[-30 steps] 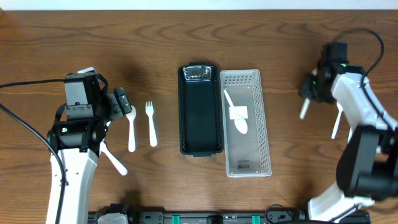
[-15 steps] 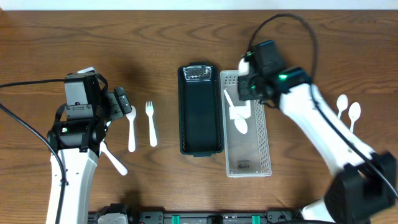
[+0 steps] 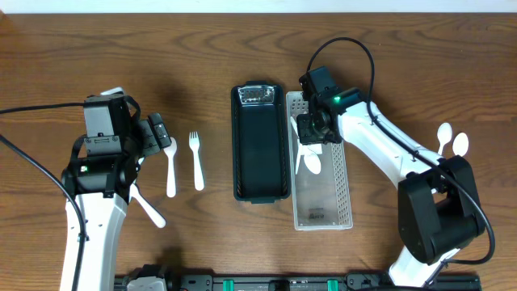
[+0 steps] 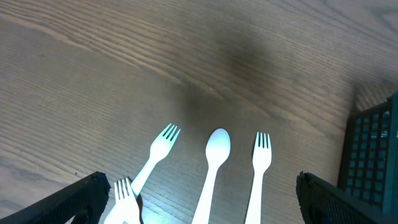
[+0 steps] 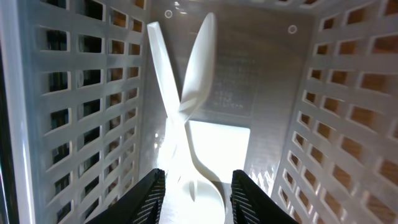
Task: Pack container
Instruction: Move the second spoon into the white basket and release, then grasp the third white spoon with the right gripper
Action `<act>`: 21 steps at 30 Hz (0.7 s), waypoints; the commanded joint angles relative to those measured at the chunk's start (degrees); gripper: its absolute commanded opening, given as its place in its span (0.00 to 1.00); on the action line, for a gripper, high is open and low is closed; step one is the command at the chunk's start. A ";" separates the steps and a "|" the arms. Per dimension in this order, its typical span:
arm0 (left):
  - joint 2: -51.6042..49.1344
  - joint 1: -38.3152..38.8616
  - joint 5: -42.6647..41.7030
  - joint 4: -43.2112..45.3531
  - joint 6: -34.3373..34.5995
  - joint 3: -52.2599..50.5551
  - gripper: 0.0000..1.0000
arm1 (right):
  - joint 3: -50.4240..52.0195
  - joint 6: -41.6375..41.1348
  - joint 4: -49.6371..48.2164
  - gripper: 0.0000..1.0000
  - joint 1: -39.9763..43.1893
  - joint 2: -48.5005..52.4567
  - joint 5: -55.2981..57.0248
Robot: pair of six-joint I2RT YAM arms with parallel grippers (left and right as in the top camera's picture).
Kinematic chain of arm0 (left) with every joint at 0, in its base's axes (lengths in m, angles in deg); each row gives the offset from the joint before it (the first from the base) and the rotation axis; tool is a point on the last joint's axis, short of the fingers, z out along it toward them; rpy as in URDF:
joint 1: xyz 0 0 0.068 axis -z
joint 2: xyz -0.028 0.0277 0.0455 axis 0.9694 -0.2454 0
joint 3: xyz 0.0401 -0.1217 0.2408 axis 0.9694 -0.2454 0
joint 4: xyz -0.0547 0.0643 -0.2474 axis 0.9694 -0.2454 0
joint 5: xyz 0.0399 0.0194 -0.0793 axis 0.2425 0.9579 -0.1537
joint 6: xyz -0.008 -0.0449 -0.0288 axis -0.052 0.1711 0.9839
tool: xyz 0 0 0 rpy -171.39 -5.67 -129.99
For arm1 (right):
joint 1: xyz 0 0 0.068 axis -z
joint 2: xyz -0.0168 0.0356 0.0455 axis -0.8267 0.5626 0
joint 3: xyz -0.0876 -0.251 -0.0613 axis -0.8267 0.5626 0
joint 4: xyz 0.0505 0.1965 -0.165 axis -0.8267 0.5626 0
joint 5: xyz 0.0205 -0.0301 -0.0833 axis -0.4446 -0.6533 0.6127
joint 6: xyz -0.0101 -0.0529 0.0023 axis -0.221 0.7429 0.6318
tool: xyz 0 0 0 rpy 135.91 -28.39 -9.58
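Note:
My right gripper (image 3: pixel 315 132) is down inside the white perforated basket (image 3: pixel 345 174), beside the black tray (image 3: pixel 260 158). In the right wrist view its fingers (image 5: pixel 200 198) stand narrowly apart around the bowl of a white spoon (image 5: pixel 206 186), and its handle slants across a second spoon (image 5: pixel 200 62) lying on the basket floor. My left gripper (image 3: pixel 157 133) hovers open at the left (image 4: pixel 200 204) over a white spoon (image 4: pixel 212 163) and forks (image 4: pixel 259 163). Nothing is between its fingers.
Two more white spoons (image 3: pixel 451 139) lie on the wood at the far right. Near my left arm lie a spoon (image 3: pixel 170 166), a fork (image 3: pixel 196 162) and another fork (image 3: pixel 149 208). The black tray's corner (image 4: pixel 373 155) shows in the left wrist view.
My right arm swung from the far right of the table to the basket and lowered into it, carrying a spoon. The left arm has not moved.

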 commanded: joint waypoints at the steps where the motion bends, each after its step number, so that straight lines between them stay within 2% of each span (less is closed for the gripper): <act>1: -0.02 -0.20 0.26 -0.02 0.72 1.11 0.98 | -3.85 0.50 0.98 0.37 0.83 -4.09 3.19; 5: -0.02 -0.17 0.26 -0.02 0.74 1.11 0.98 | -9.55 0.50 4.02 0.41 5.51 -10.12 8.81; 10: -0.02 -0.17 0.26 -0.02 0.74 1.11 0.98 | -11.08 0.48 6.67 0.46 17.68 -16.06 9.57; 15: -0.02 -0.17 0.26 -0.04 0.74 1.11 0.98 | -9.25 1.33 10.19 0.57 30.58 -15.21 8.66; 21: -0.02 -0.17 0.26 -0.04 0.74 1.11 0.98 | -1.25 4.81 7.43 0.59 41.29 -11.43 6.21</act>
